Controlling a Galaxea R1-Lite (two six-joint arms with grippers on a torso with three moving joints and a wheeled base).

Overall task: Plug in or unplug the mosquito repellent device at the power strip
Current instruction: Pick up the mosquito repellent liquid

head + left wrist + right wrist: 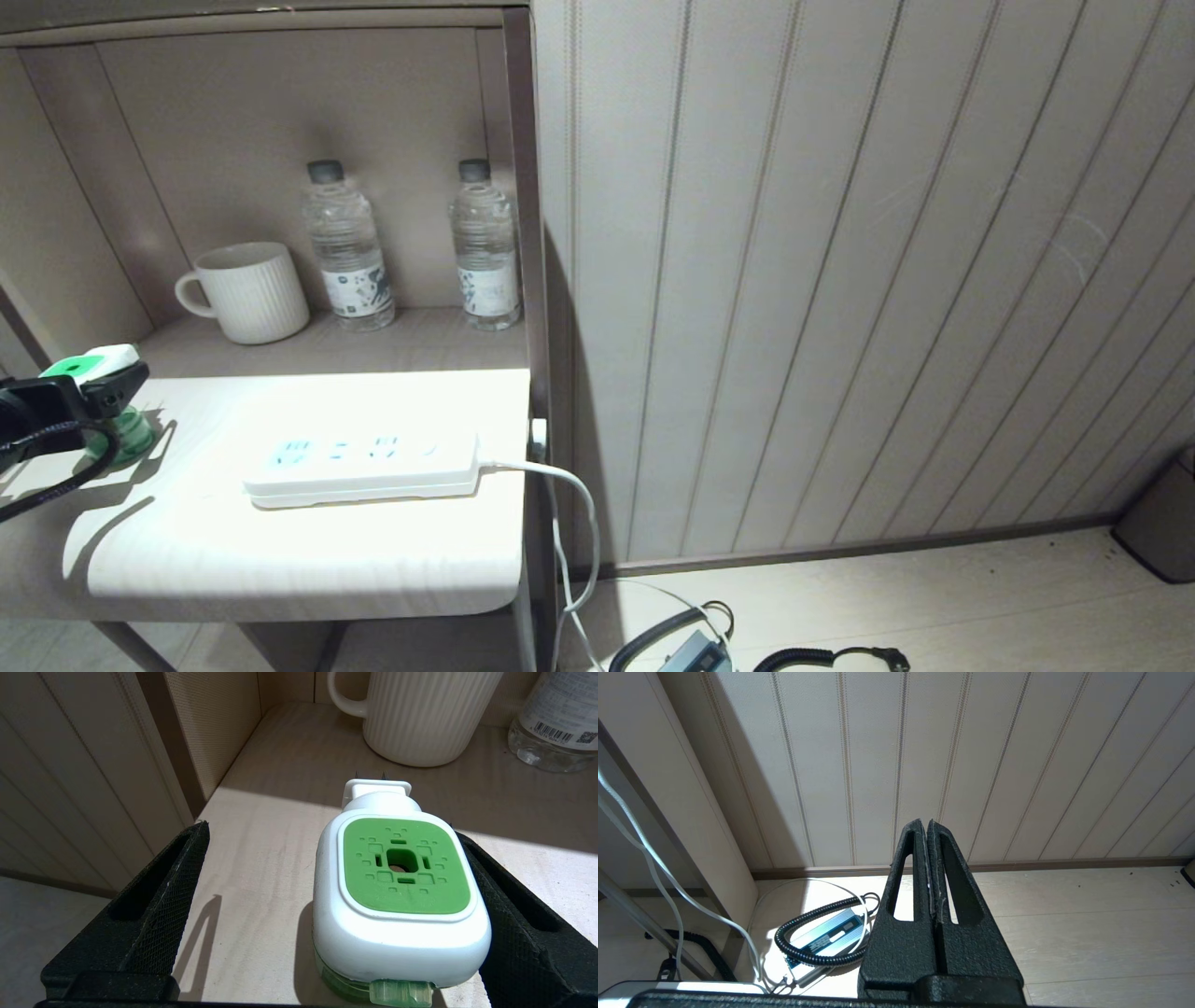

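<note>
The mosquito repellent device, a white rounded-square cap with a green centre on a green bottle, stands upright on the tabletop at the far left. Its plug prongs are bare and point toward the shelf back. My left gripper is open and straddles the cap. One finger is close against the cap's side; the other finger stands well clear. The white power strip lies flat to the right of the device, with nothing plugged in. My right gripper hangs shut and empty over the floor.
A ribbed white mug and two clear water bottles stand at the shelf back. The strip's white cable drops over the right table edge. A coiled black cable and an adapter lie on the floor below.
</note>
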